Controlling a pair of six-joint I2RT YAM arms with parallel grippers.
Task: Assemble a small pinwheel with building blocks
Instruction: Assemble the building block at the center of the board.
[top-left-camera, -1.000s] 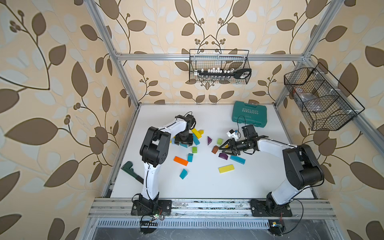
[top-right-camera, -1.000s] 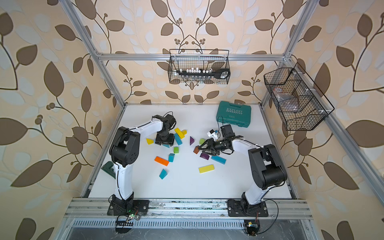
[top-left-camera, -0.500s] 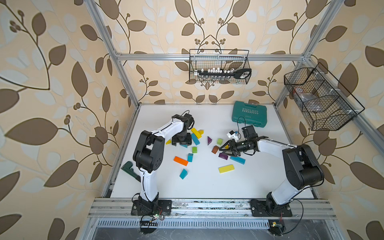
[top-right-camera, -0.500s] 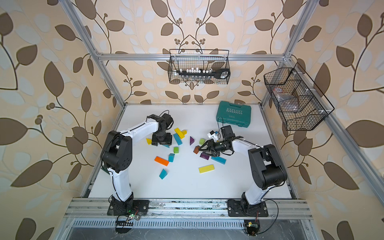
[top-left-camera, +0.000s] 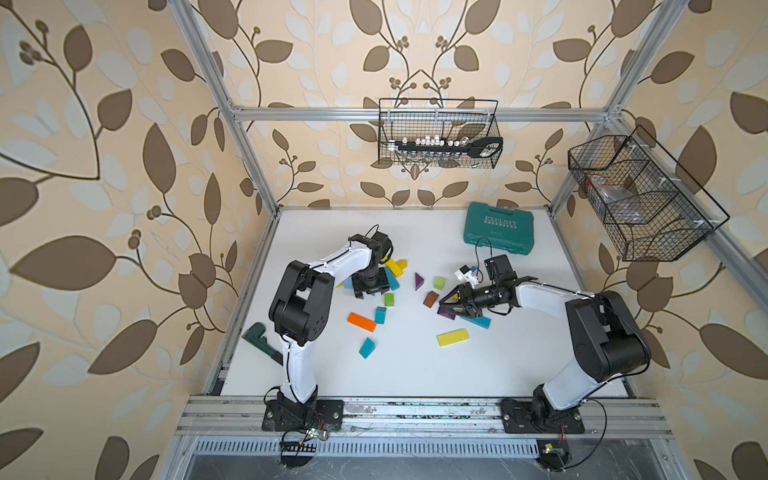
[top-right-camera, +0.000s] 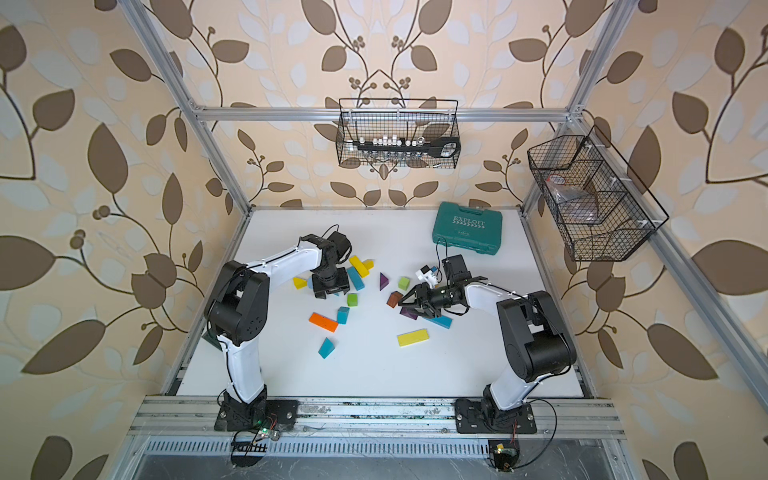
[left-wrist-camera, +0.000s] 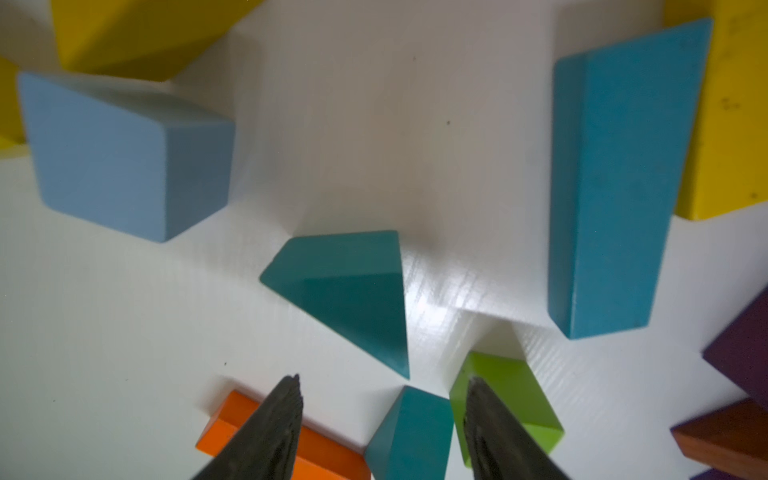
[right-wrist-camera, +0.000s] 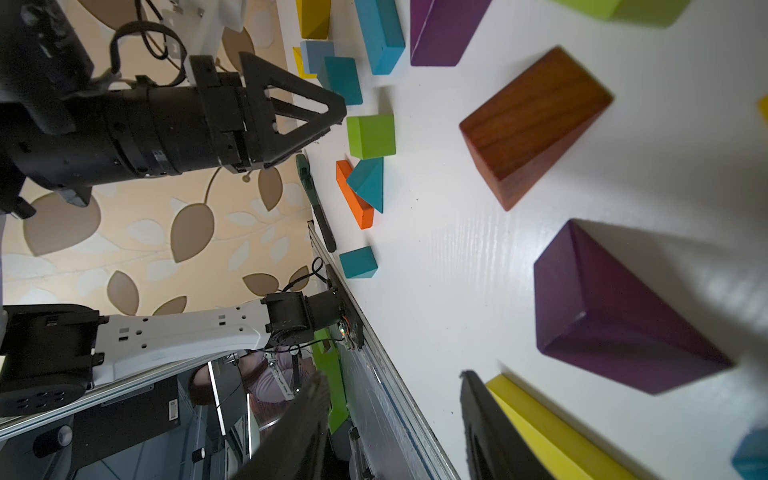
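Take twelve o'clock as the back wall of the white table (top-left-camera: 415, 374). The building blocks (top-left-camera: 361, 322) lie loose around the middle. None are joined, so I think the pinwheel is not begun.

The left gripper (left-wrist-camera: 383, 379) hangs low at nine o'clock from the middle. Its two fingers are spread and nothing is between them. A small teal wedge (left-wrist-camera: 349, 286) sits just in front of its tips. That looks like the block to pick.

A pale-blue cube (left-wrist-camera: 116, 153) is near, at the gripper's nine o'clock. A teal bar (left-wrist-camera: 615, 187) is at its two o'clock and a green cube (left-wrist-camera: 503, 390) at its four o'clock.

To do this well, go straight down. Put the fingers on the wedge's two flat sides, not on the slope, or it may pop out. Miss the blocks beside it. Squeeze softly, then lift straight up.

The right gripper (right-wrist-camera: 394, 374) is at three o'clock. Its fingers are spread too and hold nothing. It is just beside a purple wedge (right-wrist-camera: 615, 316) and near a brown wedge (right-wrist-camera: 536, 120).
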